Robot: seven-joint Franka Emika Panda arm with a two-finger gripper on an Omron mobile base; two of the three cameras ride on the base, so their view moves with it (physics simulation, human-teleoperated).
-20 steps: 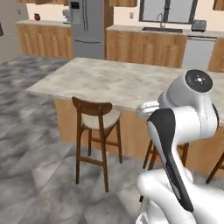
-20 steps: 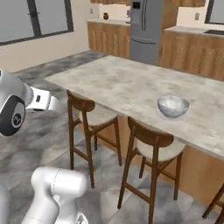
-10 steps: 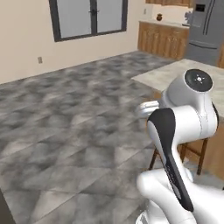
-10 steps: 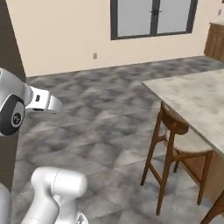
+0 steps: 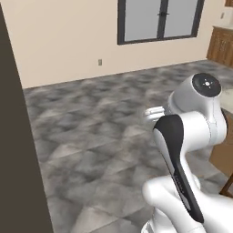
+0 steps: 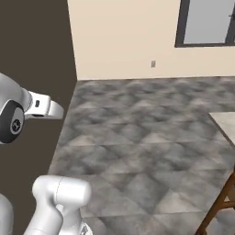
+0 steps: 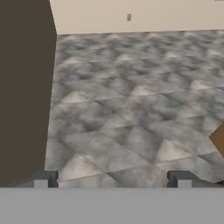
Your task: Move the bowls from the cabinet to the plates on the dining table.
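Gripper (image 7: pixel 112 179): its two dark tips stand far apart at the bottom of the hand view, with nothing between them (it carries nothing).
Dining table (image 6: pixel 226 125): a corner of its marbled top shows at the right edge of the right base view, with a dark wooden stool (image 6: pixel 220 207) below it.
Floor (image 5: pixel 104 136): grey stone tiles, running to a beige wall (image 5: pixel 68 36).
Window (image 5: pixel 159 20): dark-framed, set in that wall.
Dark panel (image 6: pixel 34 50): a tall brown surface at the left.
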